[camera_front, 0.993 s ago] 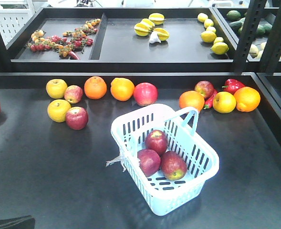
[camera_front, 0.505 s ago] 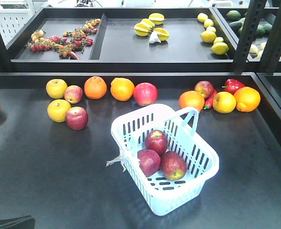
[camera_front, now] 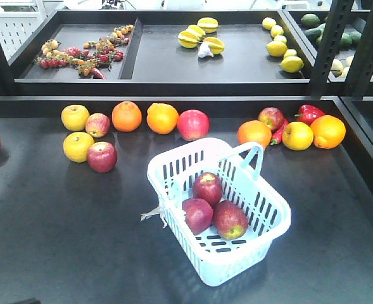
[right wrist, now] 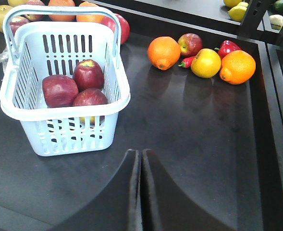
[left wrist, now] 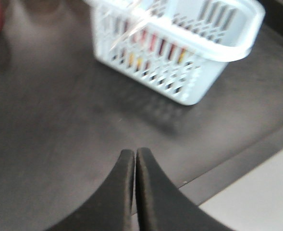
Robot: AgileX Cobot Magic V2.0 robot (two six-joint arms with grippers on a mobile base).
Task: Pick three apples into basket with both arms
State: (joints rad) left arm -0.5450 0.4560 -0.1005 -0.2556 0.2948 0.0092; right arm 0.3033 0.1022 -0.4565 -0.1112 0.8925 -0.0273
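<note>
The pale blue basket (camera_front: 271, 218) stands on the dark table a little right of centre. Three dark red apples lie inside it: one at the back (camera_front: 207, 188), one at the left (camera_front: 197, 215), one at the right (camera_front: 230, 219). The right wrist view shows the same basket (right wrist: 117, 98) and its apples (right wrist: 88, 74) up close. My right gripper (right wrist: 140, 153) is shut with nothing in it, hanging over bare table right of the basket. My left gripper (left wrist: 134, 152) is shut and holds nothing, near the table's front edge, with the basket (left wrist: 227, 50) blurred ahead. Neither gripper shows in the front view.
Along the back of the table lie yellow apples (camera_front: 75, 117), oranges (camera_front: 126, 116), more red apples (camera_front: 102, 156) and a red pepper (camera_front: 309, 113). A raised shelf behind holds lemons (camera_front: 292, 63) and other produce. Black shelf posts (camera_front: 330, 38) stand at the right.
A dark arm part at the front view's bottom left corner has mostly withdrawn out of frame. The basket and fruit have not moved.
</note>
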